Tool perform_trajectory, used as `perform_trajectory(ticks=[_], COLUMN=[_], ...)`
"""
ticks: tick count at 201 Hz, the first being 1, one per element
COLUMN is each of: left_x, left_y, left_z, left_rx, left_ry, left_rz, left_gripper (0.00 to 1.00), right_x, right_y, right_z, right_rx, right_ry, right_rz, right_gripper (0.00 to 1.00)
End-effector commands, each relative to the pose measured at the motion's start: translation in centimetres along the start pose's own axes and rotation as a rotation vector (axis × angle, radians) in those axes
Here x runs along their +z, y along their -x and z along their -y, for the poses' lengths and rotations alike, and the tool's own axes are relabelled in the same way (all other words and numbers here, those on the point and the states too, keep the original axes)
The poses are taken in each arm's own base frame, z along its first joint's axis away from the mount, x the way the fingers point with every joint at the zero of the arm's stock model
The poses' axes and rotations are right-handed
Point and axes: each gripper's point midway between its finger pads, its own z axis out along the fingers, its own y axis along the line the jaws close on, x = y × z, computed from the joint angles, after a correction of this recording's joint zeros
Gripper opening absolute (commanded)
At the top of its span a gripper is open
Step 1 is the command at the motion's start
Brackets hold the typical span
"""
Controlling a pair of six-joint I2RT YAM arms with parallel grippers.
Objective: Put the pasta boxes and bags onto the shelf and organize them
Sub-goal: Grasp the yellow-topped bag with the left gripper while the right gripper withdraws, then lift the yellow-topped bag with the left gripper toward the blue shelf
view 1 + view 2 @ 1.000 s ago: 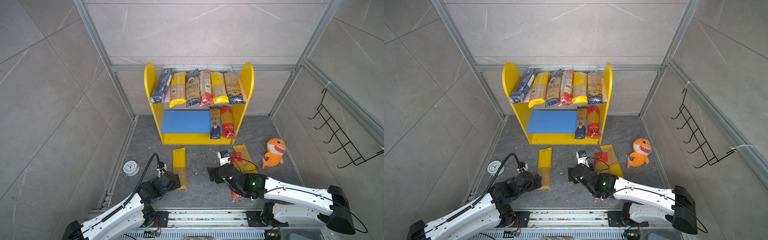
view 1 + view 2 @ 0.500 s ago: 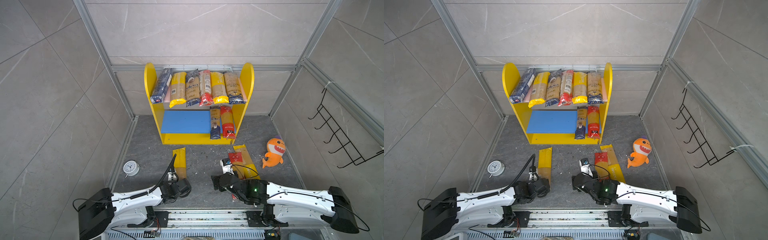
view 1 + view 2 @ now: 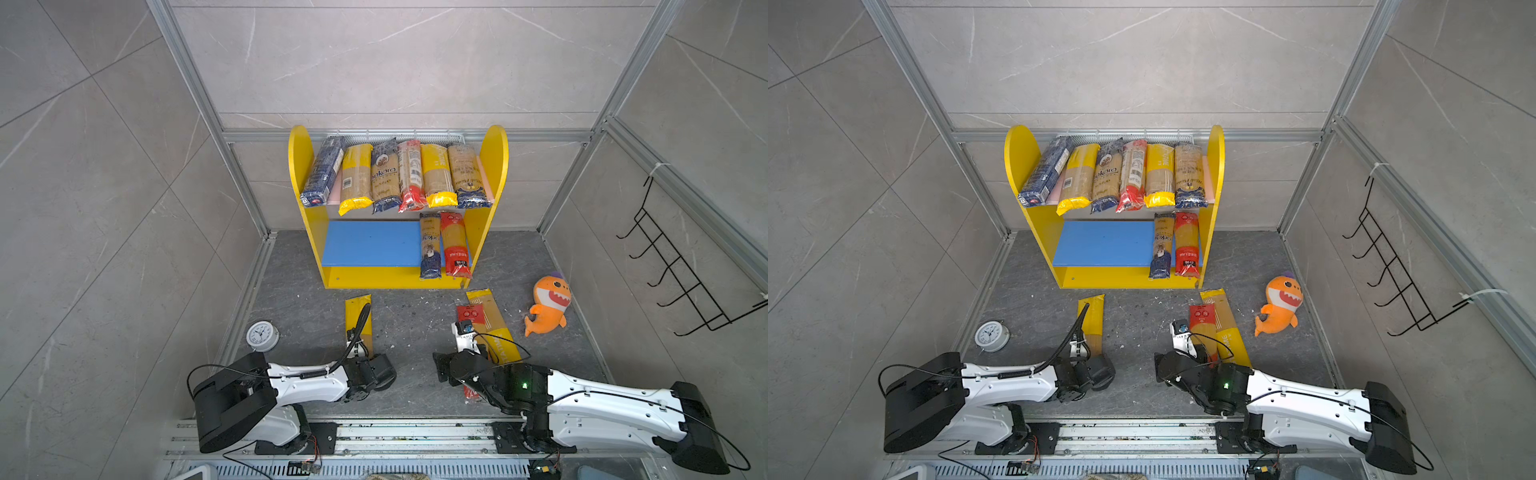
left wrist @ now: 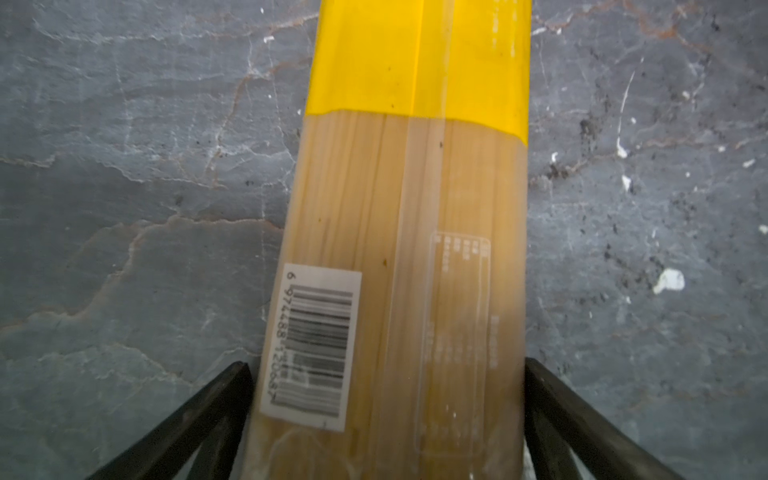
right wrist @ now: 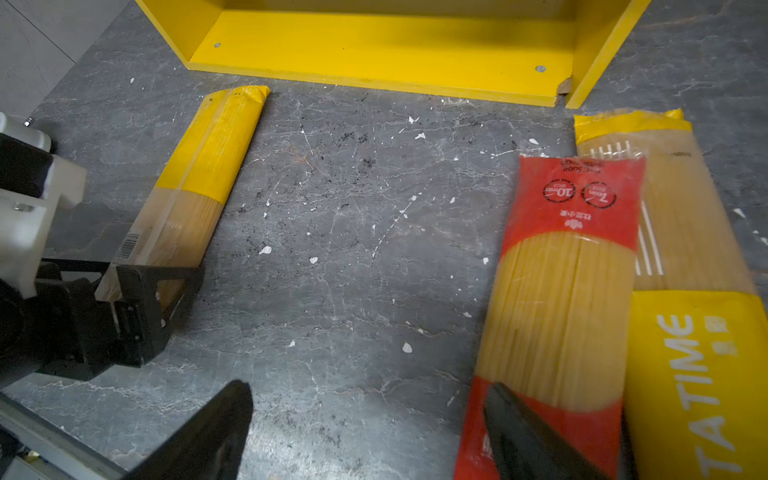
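Observation:
The shelf stands at the back; several pasta packs lie on its pink upper board, and two packs on the right of its blue lower board. On the floor lie a yellow-ended bag, a red-ended bag and a wider yellow bag. My left gripper is open, its jaws standing either side of the yellow-ended bag near its barcode end. My right gripper is open; one finger hangs over the red-ended bag's near end, the other over bare floor.
An orange plush shark lies right of the floor bags. A small white clock sits at the left wall. A black wire rack hangs on the right wall. The arms' base rail runs along the front edge.
My left arm has swung low and flat, bringing its gripper from beside the yellow-ended bag to straddle its near end. My right gripper has drawn back toward the front edge.

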Motion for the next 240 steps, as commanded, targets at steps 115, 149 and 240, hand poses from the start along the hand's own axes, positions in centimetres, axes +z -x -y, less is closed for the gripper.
perform_trajectory(ticks=[115,149,240], left_x=[-1.8,-4.7,-12.4], left_y=[1.3,4.2,10.8], left_z=[-1.2,-1.8,-2.4], left_rx=[0.035,0.047,0.064], left_ry=[0.012,-0.047,-0.176], left_rz=[0.02,0.102,0.253], left_gripper=[0.0,0.0,0.0], right_x=[-0.1,0.5,0.3], right_y=[0.0,0.4,3.2], right_z=[0.6,-0.7,-3.5], right_rx=[-0.008,-0.019,-0.042], right_ry=[-0.02,0.002,0.056], right_rz=[0.02,0.018,0.052], right_gripper=[0.91,0.91,0.91])
